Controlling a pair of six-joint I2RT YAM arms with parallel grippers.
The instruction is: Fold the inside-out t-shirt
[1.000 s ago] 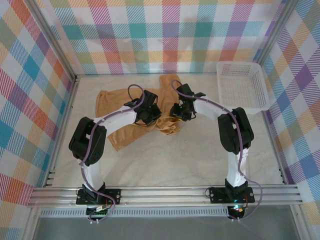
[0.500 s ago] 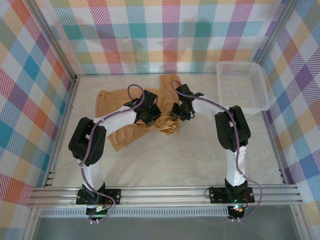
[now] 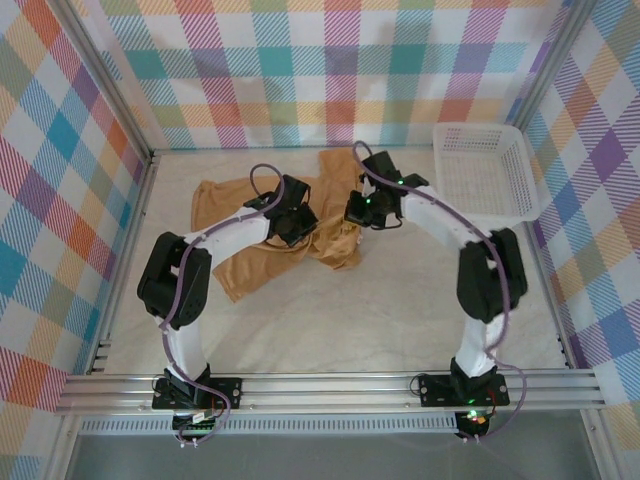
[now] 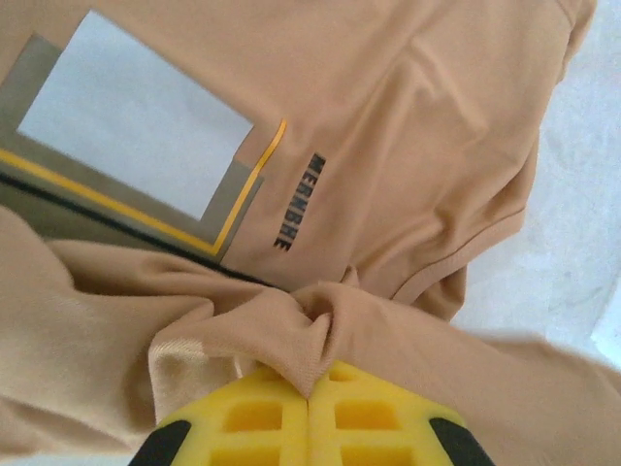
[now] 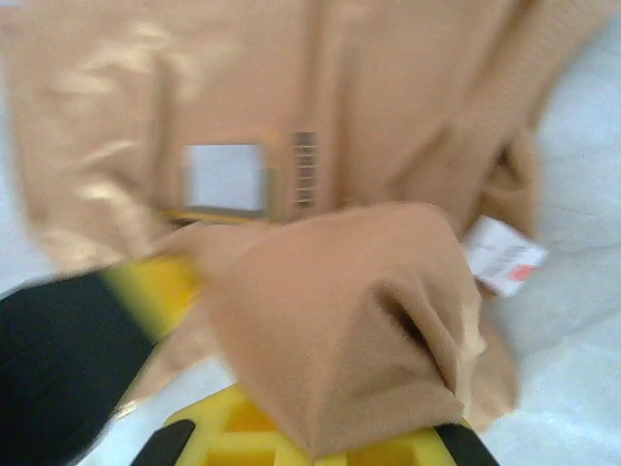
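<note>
We saw the right fingers [image 5: 209, 432] move toward upper centre and close on a t-shirt [image 3: 245, 270] bunch since earlier; the left fingers [image 4: 204, 422] stayed clamped on a fold.

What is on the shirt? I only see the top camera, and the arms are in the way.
Observer: The left wrist view shows a pale printed patch with a yellow edge on the shirt.
Operator: Is the left one holding cloth?
Observer: Yes, the left gripper is shut on a bunched fold.
Operator: And the right?
Observer: The right gripper is shut on cloth too; a small white tag lies beside it.
</note>
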